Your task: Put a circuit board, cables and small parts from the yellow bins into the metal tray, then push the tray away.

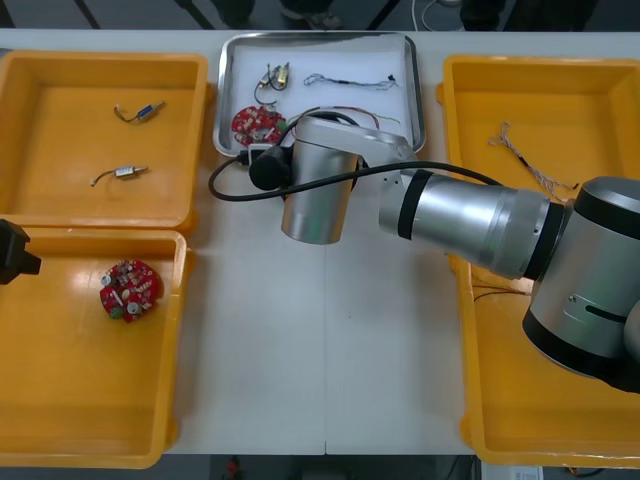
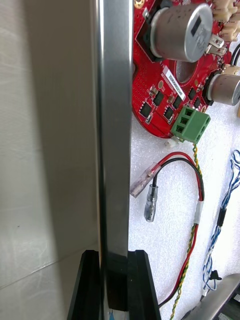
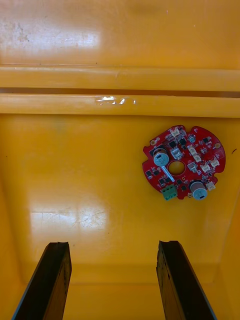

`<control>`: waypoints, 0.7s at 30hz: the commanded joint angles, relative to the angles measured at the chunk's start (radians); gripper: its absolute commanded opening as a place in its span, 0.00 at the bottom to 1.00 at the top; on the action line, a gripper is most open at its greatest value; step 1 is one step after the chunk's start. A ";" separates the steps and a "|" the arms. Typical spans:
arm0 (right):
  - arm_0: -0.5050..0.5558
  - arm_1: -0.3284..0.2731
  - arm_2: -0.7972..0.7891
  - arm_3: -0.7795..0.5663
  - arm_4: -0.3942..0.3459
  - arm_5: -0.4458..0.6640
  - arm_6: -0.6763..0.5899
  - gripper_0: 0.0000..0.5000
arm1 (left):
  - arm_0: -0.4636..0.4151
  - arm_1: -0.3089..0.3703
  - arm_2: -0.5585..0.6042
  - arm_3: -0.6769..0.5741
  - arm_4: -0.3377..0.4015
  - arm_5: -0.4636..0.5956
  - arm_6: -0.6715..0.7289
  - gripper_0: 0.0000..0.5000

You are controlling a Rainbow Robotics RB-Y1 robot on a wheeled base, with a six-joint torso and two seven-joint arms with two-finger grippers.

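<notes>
Circuit board (round, red) lies in the lower-left yellow bin, just beyond the spread-apart fingers of the left gripper. Higher up, the right gripper is clamped on the near rim of the metal tray, at upper centre. Inside lie a second board, a red and yellow cable, then a blue and white cable and small metal parts.

Light table with four yellow bins, two per side, metal tray between the far pair.

Overhead; close wrists; metal tray shared
</notes>
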 commanded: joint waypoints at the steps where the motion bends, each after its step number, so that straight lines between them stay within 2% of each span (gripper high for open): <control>1: -0.058 0.037 -0.067 0.014 0.014 -0.010 0.032 0.00 | 0.017 0.028 0.031 -0.031 0.008 0.007 -0.045 1.00; 2: -0.058 0.039 -0.073 0.016 0.014 -0.008 0.030 0.19 | 0.017 0.028 0.031 -0.031 0.008 0.007 -0.045 1.00; 3: -0.058 0.040 -0.076 0.014 0.014 -0.008 0.030 0.32 | 0.017 0.028 0.031 -0.031 0.008 0.007 -0.045 1.00; 4: -0.058 0.040 -0.082 0.016 0.011 -0.002 0.027 0.51 | 0.017 0.028 0.031 -0.031 0.008 0.007 -0.045 1.00; 5: -0.058 0.040 -0.091 0.014 -0.005 0.004 0.027 0.75 | 0.017 0.028 0.031 -0.031 0.008 0.007 -0.045 1.00; 7: -0.058 0.040 -0.105 0.014 -0.022 0.009 0.029 0.94 | 0.017 0.028 0.031 -0.031 0.008 0.007 -0.045 1.00; 8: -0.057 0.043 -0.131 0.013 -0.051 0.021 0.032 0.99 | 0.017 0.028 0.031 -0.031 0.008 0.007 -0.045 1.00; 15: -0.034 0.054 -0.177 -0.047 -0.069 0.133 0.027 0.99 | 0.017 0.028 0.031 -0.031 0.008 0.007 -0.045 1.00; 21: 0.045 0.054 -0.240 -0.222 -0.065 0.334 0.026 0.99 | 0.017 0.028 0.031 -0.031 0.008 0.007 -0.045 1.00</control>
